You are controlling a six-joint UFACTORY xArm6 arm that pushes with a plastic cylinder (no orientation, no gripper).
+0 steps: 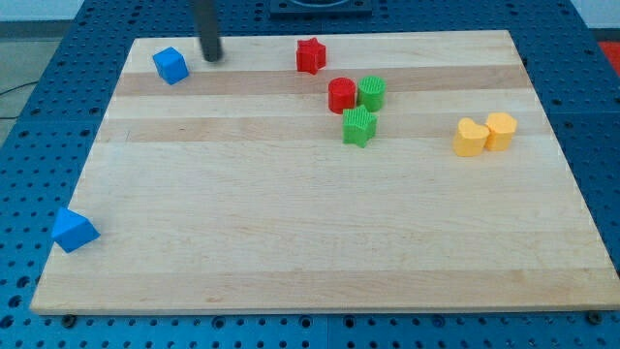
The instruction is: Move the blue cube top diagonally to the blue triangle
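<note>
The blue cube sits near the board's top left corner. The blue triangle lies at the board's left edge, near the view's bottom left, far below the cube. My tip moves low over the board just right of the blue cube, a short gap apart from it, not touching. The dark rod rises from the tip out of the view's top.
A red star lies at top centre. A red block touches a green block, with a green star just below. Two yellow blocks sit together at right. The wooden board lies on a blue pegboard.
</note>
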